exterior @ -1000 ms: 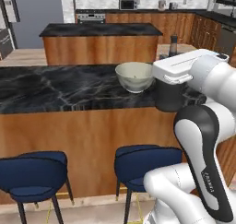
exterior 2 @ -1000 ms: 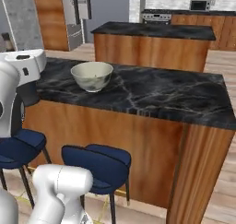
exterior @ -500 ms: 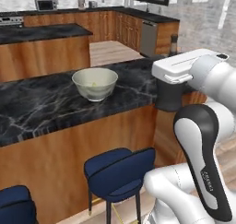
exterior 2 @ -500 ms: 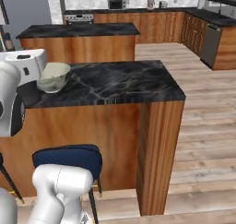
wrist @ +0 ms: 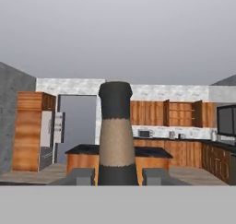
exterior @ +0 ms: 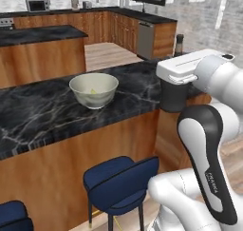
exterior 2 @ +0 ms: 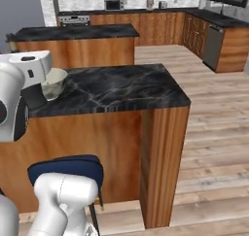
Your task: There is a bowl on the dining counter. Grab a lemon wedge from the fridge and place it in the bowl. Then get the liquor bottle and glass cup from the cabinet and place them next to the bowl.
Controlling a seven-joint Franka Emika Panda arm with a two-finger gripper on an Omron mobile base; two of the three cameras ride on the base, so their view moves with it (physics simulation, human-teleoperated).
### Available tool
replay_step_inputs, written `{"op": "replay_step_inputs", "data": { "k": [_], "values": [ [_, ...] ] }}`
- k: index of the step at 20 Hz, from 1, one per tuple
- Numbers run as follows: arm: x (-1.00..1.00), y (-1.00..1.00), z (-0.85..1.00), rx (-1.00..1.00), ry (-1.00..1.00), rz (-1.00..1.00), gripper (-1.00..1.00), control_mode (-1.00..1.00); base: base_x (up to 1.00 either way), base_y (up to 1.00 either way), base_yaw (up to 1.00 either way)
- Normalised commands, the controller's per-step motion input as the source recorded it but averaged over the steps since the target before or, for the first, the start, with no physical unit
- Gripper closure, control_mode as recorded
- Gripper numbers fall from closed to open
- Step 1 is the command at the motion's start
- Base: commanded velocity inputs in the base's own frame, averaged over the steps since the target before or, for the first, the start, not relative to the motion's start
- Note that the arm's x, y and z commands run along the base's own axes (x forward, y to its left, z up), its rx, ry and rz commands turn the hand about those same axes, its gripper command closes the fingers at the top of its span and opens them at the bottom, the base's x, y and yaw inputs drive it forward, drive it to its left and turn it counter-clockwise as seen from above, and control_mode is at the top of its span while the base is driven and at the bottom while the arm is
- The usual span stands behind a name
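Black marble tops the dining surface, with blue stools tucked under its near edge. Left of the arm, the pale bowl stands on that surface, a small yellow lemon wedge lying inside it. Farther right, the hand is closed around the dark liquor bottle, which stands upright between the fingers, its neck and cap rising above them. Beyond it lies the far kitchen with wooden cabinets.
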Motion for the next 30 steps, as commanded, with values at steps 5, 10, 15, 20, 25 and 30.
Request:
{"op": "replay_step_inputs", "data": {
  "k": [5,10,15,20,25,30],
  "values": [
    [0.0,0.0,0.0,0.0,0.0,0.0,1.0,1.0,1.0,0.0,0.39],
    [0.0,0.0,0.0,0.0,0.0,0.0,1.0,1.0,0.86,0.0,0.35],
    [0.71,-0.21,0.0,0.0,-0.04,0.3,1.0,-1.0,0.0,0.0,0.0],
    [0.45,-0.51,0.0,0.0,-0.13,0.54,1.0,-1.0,0.0,0.0,0.0],
    [0.1,-0.39,-0.14,0.0,-0.19,0.38,1.0,-1.0,0.0,0.0,0.0],
    [0.44,-0.3,-0.34,0.0,-0.01,0.19,1.0,-1.0,0.0,0.0,0.0]
  ]
}}
